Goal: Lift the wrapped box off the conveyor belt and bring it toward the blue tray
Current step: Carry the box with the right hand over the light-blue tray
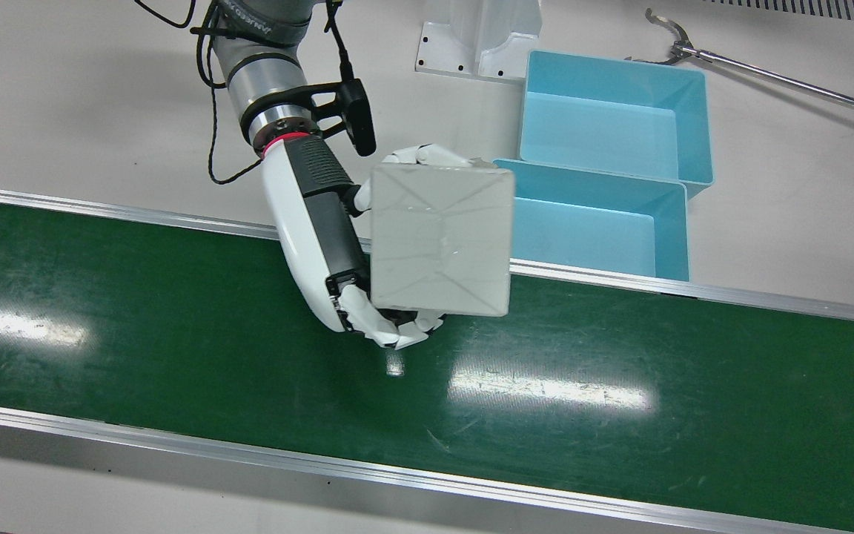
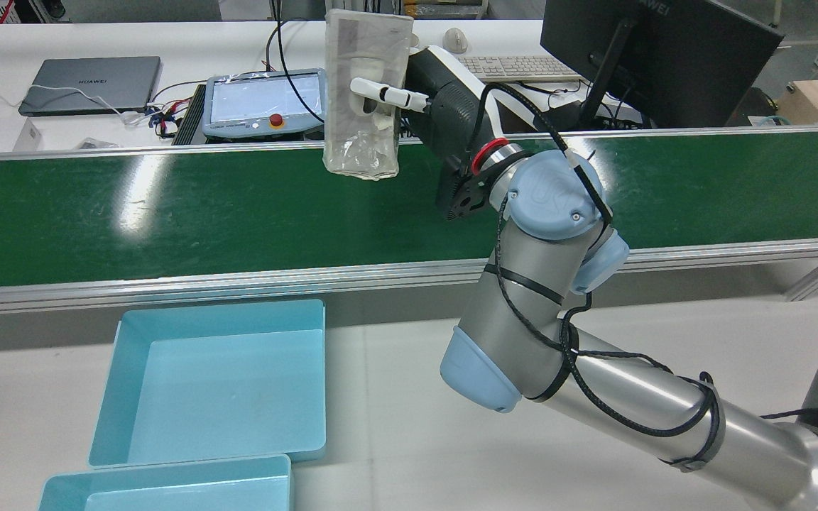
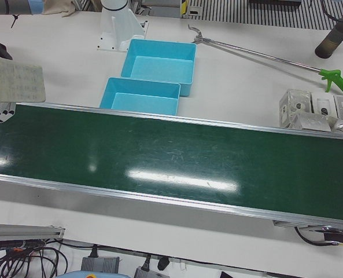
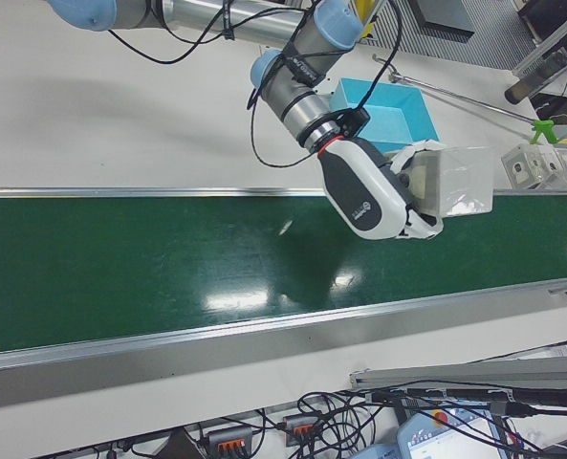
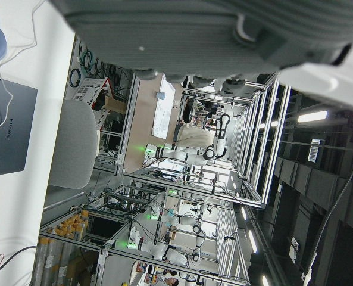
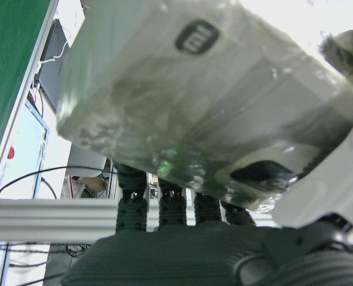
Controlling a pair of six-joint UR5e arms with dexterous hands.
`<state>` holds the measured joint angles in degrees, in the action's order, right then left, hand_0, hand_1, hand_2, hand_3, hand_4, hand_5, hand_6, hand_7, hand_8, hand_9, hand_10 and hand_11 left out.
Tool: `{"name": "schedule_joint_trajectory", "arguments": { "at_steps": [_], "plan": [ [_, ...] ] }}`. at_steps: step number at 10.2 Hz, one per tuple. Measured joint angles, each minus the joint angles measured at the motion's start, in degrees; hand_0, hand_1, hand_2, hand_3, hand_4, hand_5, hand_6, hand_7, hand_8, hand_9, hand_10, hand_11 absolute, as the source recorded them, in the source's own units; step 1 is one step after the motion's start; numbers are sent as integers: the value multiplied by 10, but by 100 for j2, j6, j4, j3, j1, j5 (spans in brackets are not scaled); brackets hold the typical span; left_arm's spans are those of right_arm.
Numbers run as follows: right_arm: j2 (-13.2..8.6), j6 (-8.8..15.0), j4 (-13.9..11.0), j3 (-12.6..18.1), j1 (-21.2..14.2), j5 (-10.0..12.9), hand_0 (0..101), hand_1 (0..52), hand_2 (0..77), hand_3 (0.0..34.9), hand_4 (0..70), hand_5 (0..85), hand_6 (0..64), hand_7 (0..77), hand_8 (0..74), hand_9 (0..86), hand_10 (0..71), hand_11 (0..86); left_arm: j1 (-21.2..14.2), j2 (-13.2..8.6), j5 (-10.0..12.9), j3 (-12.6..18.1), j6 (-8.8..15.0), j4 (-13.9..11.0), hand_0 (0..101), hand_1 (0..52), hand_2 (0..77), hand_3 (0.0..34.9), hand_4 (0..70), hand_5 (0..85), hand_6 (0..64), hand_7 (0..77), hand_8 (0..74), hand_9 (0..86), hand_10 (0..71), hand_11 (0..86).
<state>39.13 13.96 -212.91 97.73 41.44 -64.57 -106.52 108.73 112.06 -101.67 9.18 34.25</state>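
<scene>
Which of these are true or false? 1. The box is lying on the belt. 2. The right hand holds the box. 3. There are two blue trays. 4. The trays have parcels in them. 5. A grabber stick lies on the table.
1. False: the box is lifted clear of the belt.
2. True: the right hand is shut on it.
3. True: one tray sits by the belt, the other tray behind it.
4. False: both show bare floors.
5. True: the grabber stick lies beyond the trays.
</scene>
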Motion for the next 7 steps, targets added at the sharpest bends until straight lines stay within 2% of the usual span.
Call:
{"name": "schedule_joint_trajectory", "arguments": {
  "at_steps": [1, 2, 5, 7],
  "plan": [
    [-153, 5, -37, -10, -196, 2, 448, 5, 371, 0, 185, 671, 409, 535, 638, 654, 638, 665, 0, 0, 0, 0, 0, 0, 0, 0, 11, 0, 0, 11, 5, 5, 5, 5, 5, 5],
    [-293, 8, -72, -26, -379, 4, 451, 5, 376, 0, 185, 682, 409, 551, 654, 698, 638, 709, 0, 0, 0, 0, 0, 0, 0, 0, 11, 0, 0, 11, 5, 5, 5, 5, 5, 5],
    [-718, 8, -358, -157, -889, 12, 457, 5, 398, 0, 185, 698, 409, 704, 687, 698, 622, 698, 0, 0, 0, 0, 0, 0, 0, 0, 11, 0, 0, 11, 0, 5, 5, 5, 5, 5],
    [-952, -10, -457, -306, -1143, -14, 460, 5, 398, 0, 185, 693, 415, 704, 687, 698, 605, 698, 0, 0, 0, 0, 0, 0, 0, 0, 11, 0, 0, 11, 5, 5, 5, 5, 5, 5]
  ]
}}
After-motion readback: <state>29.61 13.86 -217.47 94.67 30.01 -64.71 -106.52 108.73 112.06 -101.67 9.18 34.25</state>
